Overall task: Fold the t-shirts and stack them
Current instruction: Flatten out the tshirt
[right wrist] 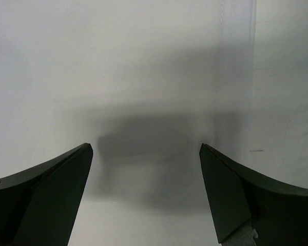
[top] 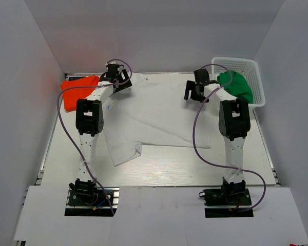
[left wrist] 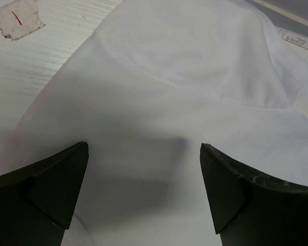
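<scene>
A white t-shirt (top: pixel 154 118) lies spread flat across the middle of the table. My left gripper (top: pixel 122 83) is open over its far left part, near the collar; the left wrist view shows the white cloth (left wrist: pixel 195 92) between the spread jaws (left wrist: pixel 143 169). My right gripper (top: pixel 195 92) is open over the shirt's far right edge; the right wrist view shows white cloth (right wrist: pixel 143 77) under the open jaws (right wrist: pixel 146 169). An orange t-shirt (top: pixel 78 91) lies folded at the far left. A green t-shirt (top: pixel 236 85) sits in the basket.
A white plastic lattice basket (top: pixel 254 69) stands at the far right corner. White walls enclose the table on three sides. A taped patch (left wrist: pixel 19 19) with a red mark is on the table beside the shirt.
</scene>
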### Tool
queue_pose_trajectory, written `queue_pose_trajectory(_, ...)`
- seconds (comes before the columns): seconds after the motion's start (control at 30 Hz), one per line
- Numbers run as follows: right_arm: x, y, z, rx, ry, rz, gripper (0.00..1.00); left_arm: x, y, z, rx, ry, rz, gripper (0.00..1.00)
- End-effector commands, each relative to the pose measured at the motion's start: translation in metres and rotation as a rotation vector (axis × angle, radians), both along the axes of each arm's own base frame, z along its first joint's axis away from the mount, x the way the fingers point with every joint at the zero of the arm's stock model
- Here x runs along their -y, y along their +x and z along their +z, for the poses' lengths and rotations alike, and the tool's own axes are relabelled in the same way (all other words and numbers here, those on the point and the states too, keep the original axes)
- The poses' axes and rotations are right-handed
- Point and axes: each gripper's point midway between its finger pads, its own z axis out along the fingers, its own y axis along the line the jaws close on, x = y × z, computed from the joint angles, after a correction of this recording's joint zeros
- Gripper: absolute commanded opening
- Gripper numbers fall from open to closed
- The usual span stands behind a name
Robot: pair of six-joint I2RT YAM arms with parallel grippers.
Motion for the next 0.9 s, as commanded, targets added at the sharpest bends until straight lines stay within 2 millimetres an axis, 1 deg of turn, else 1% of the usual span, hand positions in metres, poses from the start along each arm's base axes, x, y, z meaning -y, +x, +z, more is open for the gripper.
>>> queue_pose_trajectory(0.0, 0.002, 0.006, 0.047, 0.074, -0.018, 0.015, 0.90, 0.002, 0.000, 0.028, 0.004, -0.005, -0.042, 1.00)
queue_pose_trajectory(0.03, 0.001, 0.003, 0.051, 0.077, -0.018, 0.017, 0.90, 0.003, -0.003, 0.035, 0.011, -0.005, -0.057, 1.00)
queue_pose_trajectory(0.07, 0.000, -0.003, 0.074, 0.116, -0.013, 0.026, 0.90, 0.002, -0.003, 0.067, 0.068, -0.004, -0.064, 1.00)
queue_pose_trajectory(0.1, -0.001, -0.010, 0.075, 0.118, -0.009, 0.045, 0.90, 0.001, -0.010, 0.069, 0.067, -0.004, -0.064, 1.00)
queue_pose_trajectory(0.13, -0.004, -0.012, 0.080, 0.134, 0.000, 0.056, 0.90, 0.000, -0.015, 0.080, 0.080, -0.006, -0.064, 1.00)
queue_pose_trajectory(0.17, -0.003, -0.028, 0.097, 0.156, 0.018, 0.056, 0.90, -0.001, -0.023, 0.091, 0.088, -0.007, -0.064, 1.00)
queue_pose_trajectory(0.2, -0.006, -0.034, 0.101, 0.160, 0.038, 0.062, 0.90, -0.006, -0.041, 0.113, 0.104, 0.000, -0.053, 1.00)
queue_pose_trajectory(0.23, -0.010, -0.039, 0.120, 0.199, 0.069, 0.063, 0.90, -0.005, -0.052, 0.120, 0.108, 0.012, -0.049, 1.00)
queue_pose_trajectory(0.27, -0.011, -0.060, 0.096, 0.140, 0.075, 0.061, 0.90, -0.010, -0.064, 0.129, 0.113, 0.021, -0.037, 1.00)
queue_pose_trajectory(0.3, -0.013, -0.062, 0.131, 0.237, 0.105, 0.060, 0.90, -0.012, -0.091, 0.108, 0.051, 0.039, -0.026, 1.00)
queue_pose_trajectory(0.33, -0.018, -0.068, 0.134, 0.247, 0.133, 0.063, 0.90, -0.015, -0.111, 0.142, 0.103, 0.022, -0.017, 1.00)
queue_pose_trajectory(0.37, -0.016, -0.082, 0.119, 0.220, 0.137, 0.059, 0.90, -0.010, -0.129, 0.144, 0.095, -0.004, -0.023, 1.00)
queue_pose_trajectory(0.4, -0.015, -0.091, 0.134, 0.280, 0.160, 0.058, 0.90, -0.009, -0.165, 0.109, -0.005, -0.049, -0.006, 1.00)
queue_pose_trajectory(0.43, -0.015, -0.104, 0.120, 0.247, 0.190, 0.043, 0.90, -0.011, -0.187, 0.102, -0.030, -0.070, 0.003, 1.00)
queue_pose_trajectory(0.47, -0.010, -0.115, 0.107, 0.227, 0.194, 0.025, 0.90, -0.015, -0.229, 0.091, -0.067, -0.106, 0.032, 1.00)
queue_pose_trajectory(0.5, -0.011, -0.116, 0.130, 0.300, 0.226, 0.019, 0.90, -0.017, -0.250, 0.084, -0.083, -0.121, 0.037, 1.00)
queue_pose_trajectory(0.53, -0.010, -0.125, 0.120, 0.285, 0.225, 0.019, 0.90, -0.020, -0.270, 0.078, -0.102, -0.132, 0.054, 1.00)
queue_pose_trajectory(0.57, -0.009, -0.127, 0.126, 0.308, 0.235, 0.016, 0.90, -0.022, -0.302, 0.054, -0.177, -0.151, 0.075, 1.00)
queue_pose_trajectory(0.6, -0.007, -0.135, 0.120, 0.296, 0.234, 0.012, 0.90, -0.016, -0.318, 0.069, -0.138, -0.193, 0.052, 1.00)
queue_pose_trajectory(0.63, -0.006, -0.136, 0.121, 0.297, 0.236, 0.007, 0.90, -0.015, -0.337, 0.064, -0.175, -0.205, 0.036, 1.00)
queue_pose_trajectory(0.67, -0.005, -0.138, 0.123, 0.303, 0.238, 0.005, 0.90, -0.011, -0.360, 0.050, -0.229, -0.242, 0.030, 1.00)
queue_pose_trajectory(0.7, -0.003, -0.140, 0.124, 0.308, 0.234, -0.002, 0.90, -0.006, -0.373, 0.059, -0.200, -0.265, -0.003, 1.00)
queue_pose_trajectory(0.73, 0.001, -0.143, 0.126, 0.308, 0.228, -0.016, 0.90, -0.009, -0.391, 0.046, -0.244, -0.273, 0.021, 1.00)
queue_pose_trajectory(0.77, 0.004, -0.143, 0.127, 0.314, 0.223, -0.030, 0.90, -0.008, -0.410, 0.038, -0.300, -0.277, 0.017, 1.00)
queue_pose_trajectory(0.83, 0.006, -0.145, 0.128, 0.325, 0.221, -0.036, 0.90, -0.012, -0.435, 0.026, -0.358, -0.281, 0.032, 1.00)
queue_pose_trajectory(0.87, 0.007, -0.147, 0.126, 0.321, 0.220, -0.041, 0.90, 0.000, -0.444, 0.026, -0.381, -0.324, -0.003, 1.00)
